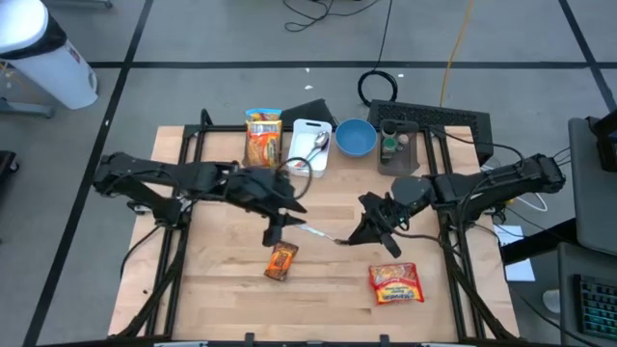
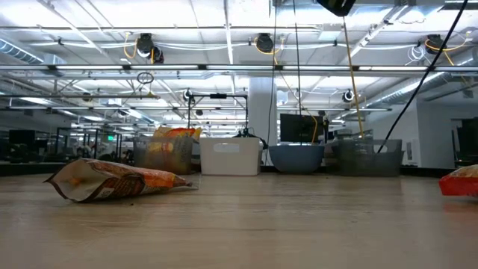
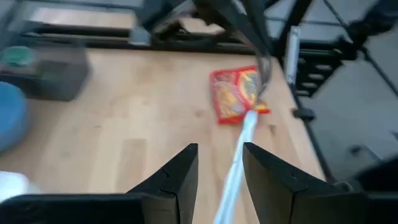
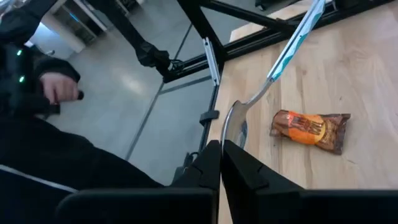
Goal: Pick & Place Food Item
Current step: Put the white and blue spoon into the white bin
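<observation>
status: early, no food placed | left fingers part open around spoon handle over mid worktop | right fingers pressed together at its bowl end | snack packet and noodle pack lying untouched

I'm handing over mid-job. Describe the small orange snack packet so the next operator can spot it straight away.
On the wooden table, look at the front half, just below the left gripper. The snack packet lies flat there on its own. It is small, narrow and orange-brown, unlike the wider red noodle pack to its right.
</observation>
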Motion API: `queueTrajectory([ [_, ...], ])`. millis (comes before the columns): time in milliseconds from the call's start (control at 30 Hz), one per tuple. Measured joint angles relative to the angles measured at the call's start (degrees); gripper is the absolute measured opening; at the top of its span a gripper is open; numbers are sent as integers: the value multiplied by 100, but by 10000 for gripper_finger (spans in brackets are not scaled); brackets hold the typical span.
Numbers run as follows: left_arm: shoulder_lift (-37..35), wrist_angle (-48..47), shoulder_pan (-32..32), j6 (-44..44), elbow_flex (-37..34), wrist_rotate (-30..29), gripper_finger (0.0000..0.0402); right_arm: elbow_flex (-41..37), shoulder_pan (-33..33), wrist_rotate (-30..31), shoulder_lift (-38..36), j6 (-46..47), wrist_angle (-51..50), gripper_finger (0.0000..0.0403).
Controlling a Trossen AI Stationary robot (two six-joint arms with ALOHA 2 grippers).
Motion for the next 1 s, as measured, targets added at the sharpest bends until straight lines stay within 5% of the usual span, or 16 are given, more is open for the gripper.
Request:
queueTrajectory([
  [400, 887, -141, 133, 23, 682, 1307, 134, -2, 4, 0, 0, 12, 54, 0],
  [1000, 1010, -649, 133, 23, 689, 1253, 133, -2, 6, -10, 0, -80, 176, 0],
])
